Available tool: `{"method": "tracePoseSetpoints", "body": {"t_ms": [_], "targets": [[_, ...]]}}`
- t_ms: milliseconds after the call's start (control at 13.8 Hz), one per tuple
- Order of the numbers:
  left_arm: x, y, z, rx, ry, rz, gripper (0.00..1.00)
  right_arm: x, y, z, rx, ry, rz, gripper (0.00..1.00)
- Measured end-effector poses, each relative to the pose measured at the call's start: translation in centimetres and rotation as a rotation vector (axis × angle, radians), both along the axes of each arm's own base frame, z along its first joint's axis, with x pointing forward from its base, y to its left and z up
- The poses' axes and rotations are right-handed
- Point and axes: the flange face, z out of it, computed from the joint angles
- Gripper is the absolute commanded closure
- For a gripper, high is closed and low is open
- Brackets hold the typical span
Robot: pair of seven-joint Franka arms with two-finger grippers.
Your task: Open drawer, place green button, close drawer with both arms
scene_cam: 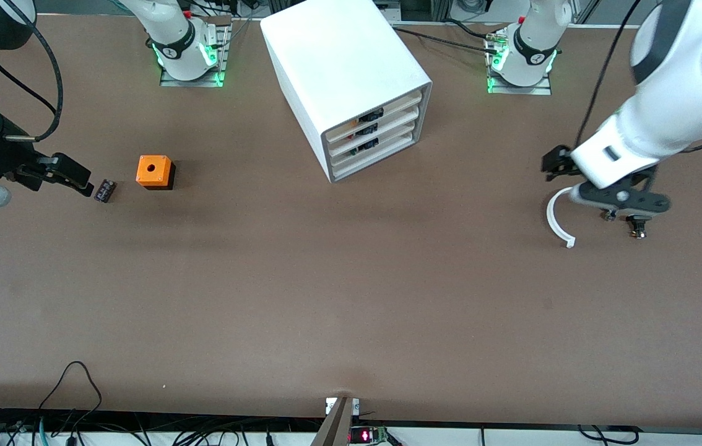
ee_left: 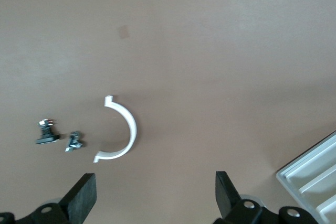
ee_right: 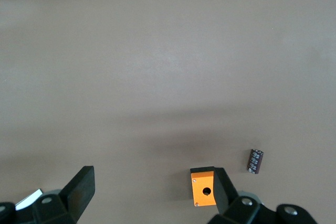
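No green-capped button shows in any view. The white drawer cabinet point(scene_cam: 351, 74) stands at the table's middle near the arms' bases, and its drawers point(scene_cam: 376, 131) look shut. A corner of it shows in the left wrist view point(ee_left: 315, 177). My left gripper point(scene_cam: 556, 164) hangs open and empty over the table at the left arm's end, above a white curved piece point(scene_cam: 556, 220). In its wrist view the gripper point(ee_left: 155, 187) has its fingers wide apart. My right gripper point(scene_cam: 82, 179) is open and empty at the right arm's end, beside a small dark cylinder with white print. Its wrist view also shows the gripper point(ee_right: 152, 182).
An orange box with a hole point(scene_cam: 155, 171) sits beside the dark cylinder, also seen in the right wrist view point(ee_right: 202, 187) with the cylinder point(ee_right: 255, 161). Two small black and silvery parts point(ee_left: 47, 132) point(ee_left: 75, 141) lie by the white curved piece point(ee_left: 123, 129). Cables run along the table's front edge point(scene_cam: 72, 378).
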Motion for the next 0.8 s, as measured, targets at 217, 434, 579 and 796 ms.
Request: {"method": "tracePoseSetpoints", "body": {"t_ms": [217,434,579,796], "targets": [[-2.2,3.8,1.7,-0.001,-0.035,0.046,0.0,0.0,0.1,0.0,0.0,0.002,0.001,0.0],[-2.3,5.2,2.1,-0.024,-0.116,0.078,0.0,0.0,0.1,0.0,0.0,0.003,0.002,0.0],[-2.3,5.6,1.8,-0.029,-0.108,0.087,0.0,0.0,0.1,0.0,0.0,0.003,0.002,0.0],[-2.5,5.5,1.7,-0.027,-0.095,0.087,0.0,0.0,0.1,0.0,0.0,0.003,0.003,0.0]]}}
